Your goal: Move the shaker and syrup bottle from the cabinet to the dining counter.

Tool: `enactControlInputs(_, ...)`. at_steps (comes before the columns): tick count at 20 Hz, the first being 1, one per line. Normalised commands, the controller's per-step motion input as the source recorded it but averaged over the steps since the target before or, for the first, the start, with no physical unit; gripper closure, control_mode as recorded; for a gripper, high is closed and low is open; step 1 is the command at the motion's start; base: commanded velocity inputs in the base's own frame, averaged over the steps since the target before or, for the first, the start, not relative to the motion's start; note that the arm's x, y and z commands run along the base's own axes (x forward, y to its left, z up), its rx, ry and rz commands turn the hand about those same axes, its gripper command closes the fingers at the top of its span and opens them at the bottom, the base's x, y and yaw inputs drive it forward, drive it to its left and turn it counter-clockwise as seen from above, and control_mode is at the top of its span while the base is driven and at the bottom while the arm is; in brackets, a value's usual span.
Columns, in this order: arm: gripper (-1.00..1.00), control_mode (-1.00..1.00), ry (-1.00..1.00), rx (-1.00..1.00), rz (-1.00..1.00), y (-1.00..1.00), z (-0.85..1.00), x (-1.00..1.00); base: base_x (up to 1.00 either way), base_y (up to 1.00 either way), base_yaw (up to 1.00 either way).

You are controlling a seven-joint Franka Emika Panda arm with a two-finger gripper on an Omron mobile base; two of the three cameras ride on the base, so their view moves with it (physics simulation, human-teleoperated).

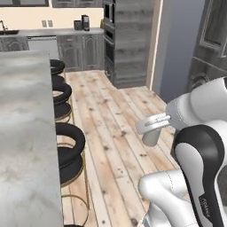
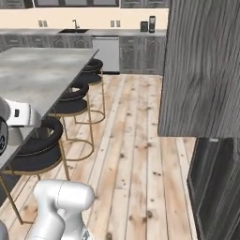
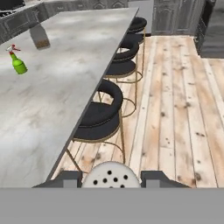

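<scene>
Hand (image 3: 111,178) gripping shaker (image 3: 111,175) beside dining counter (image 3: 65,87)

A green spray bottle (image 3: 18,63) with a red trigger stands upright, well apart from what looks like a jar with brown contents (image 3: 40,36), blurred. Black round stools (image 1: 66,150) on thin gold frames line the pale plank floor (image 2: 136,154).

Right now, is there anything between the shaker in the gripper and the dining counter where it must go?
Nothing visible blocks it. The shaker sits between the gripper's fingers, and the near dining counter is bare; the green spray bottle stands far off.
</scene>
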Motion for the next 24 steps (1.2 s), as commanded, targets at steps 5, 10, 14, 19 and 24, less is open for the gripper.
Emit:
enactControlInputs(5,1.0,1.0,0.0,0.0,0.0,0.0,0.0,0.0,0.3,0.02,0.49)
enactControlInputs(10,1.0,1.0,0.0,0.0,0.0,0.0,0.0,0.0,0.34,0.04,0.48)
enactControlInputs(14,1.0,1.0,0.0,0.0,0.0,0.0,0.0,0.0,0.41,0.13,0.44)
enactControlInputs(19,1.0,1.0,0.0,0.0,0.0,0.0,0.0,0.0,0.5,0.18,0.43)
enactControlInputs(24,1.0,-1.0,0.07,0.0,0.11,0.18,0.0,0.23,0.32,0.15,0.22)
